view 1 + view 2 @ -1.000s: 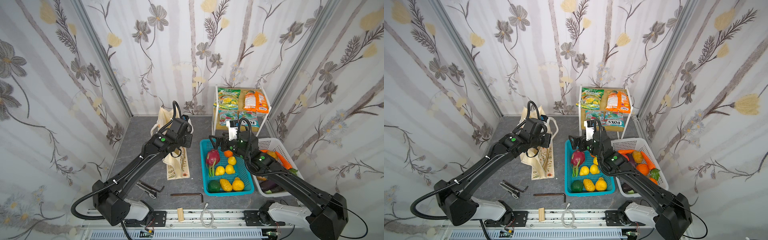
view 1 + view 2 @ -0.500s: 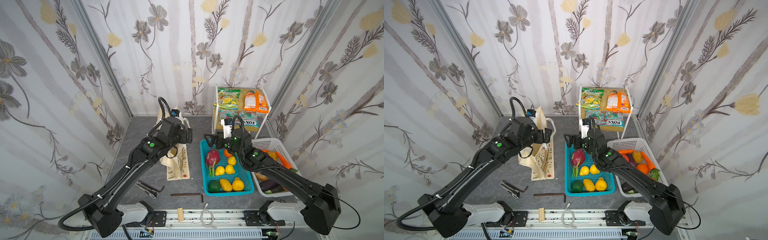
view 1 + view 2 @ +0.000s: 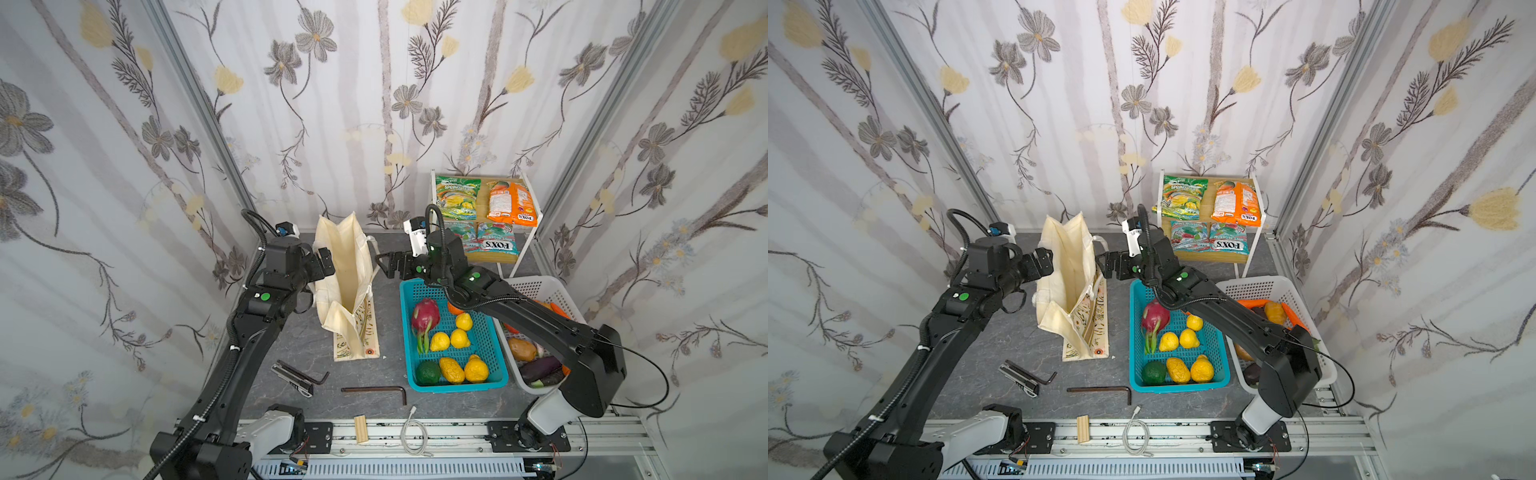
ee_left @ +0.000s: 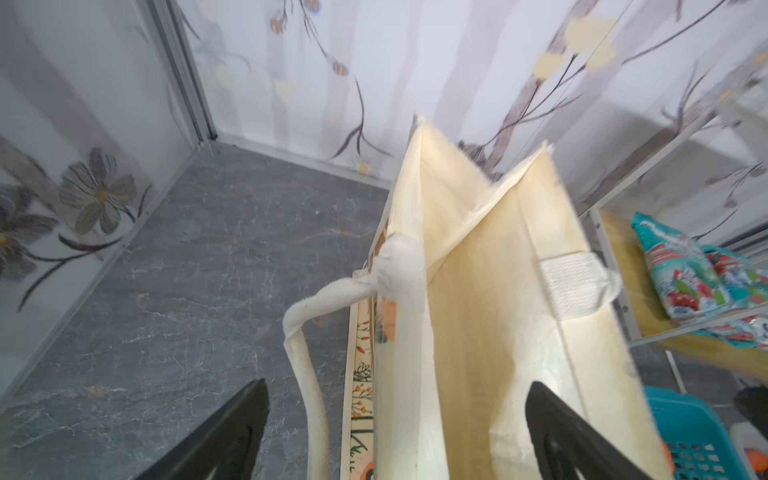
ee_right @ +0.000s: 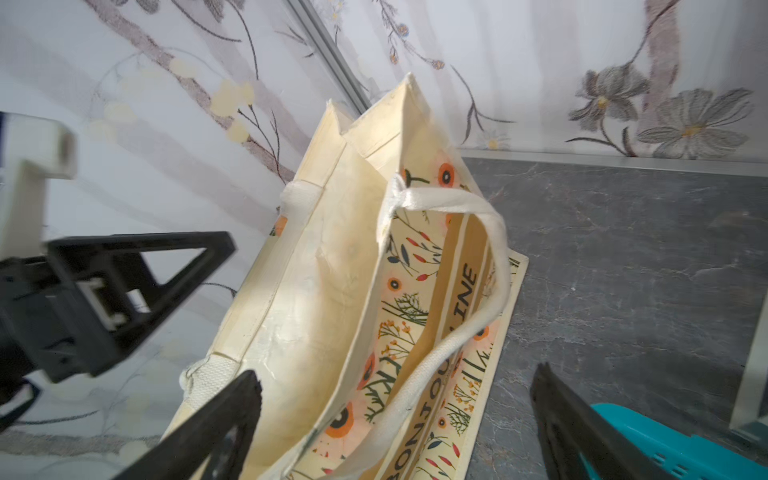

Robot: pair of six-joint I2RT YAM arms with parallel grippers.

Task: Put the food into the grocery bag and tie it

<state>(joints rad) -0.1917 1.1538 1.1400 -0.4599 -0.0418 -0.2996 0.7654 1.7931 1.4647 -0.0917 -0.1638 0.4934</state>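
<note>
The grocery bag (image 3: 347,274) (image 3: 1065,274) stands upright on the grey floor with its mouth open upward. My left gripper (image 3: 327,265) (image 3: 1044,261) is open at its left wall. In the left wrist view that wall and a rope handle (image 4: 307,365) lie between the spread fingers (image 4: 232,432), ungripped. My right gripper (image 3: 383,265) (image 3: 1106,264) is open at the bag's right side, with the printed wall and a handle (image 5: 469,324) between its fingers (image 5: 216,424). Food lies elsewhere: a dragon fruit (image 3: 424,313) and lemons (image 3: 451,338) in the teal basket (image 3: 496,380), snack packets (image 3: 511,203) on the shelf.
A white basket (image 3: 536,286) of vegetables stands right of the teal one. The white wire shelf (image 3: 528,245) is at the back right. Hex keys (image 3: 374,390), a folding tool (image 3: 293,376), a wooden block (image 3: 360,430) and a cable (image 3: 413,436) lie near the front rail.
My left gripper has opened, let go of the bag and drawn back to its left. The bag still stands upright. My right gripper has moved left from the teal basket to the bag.
</note>
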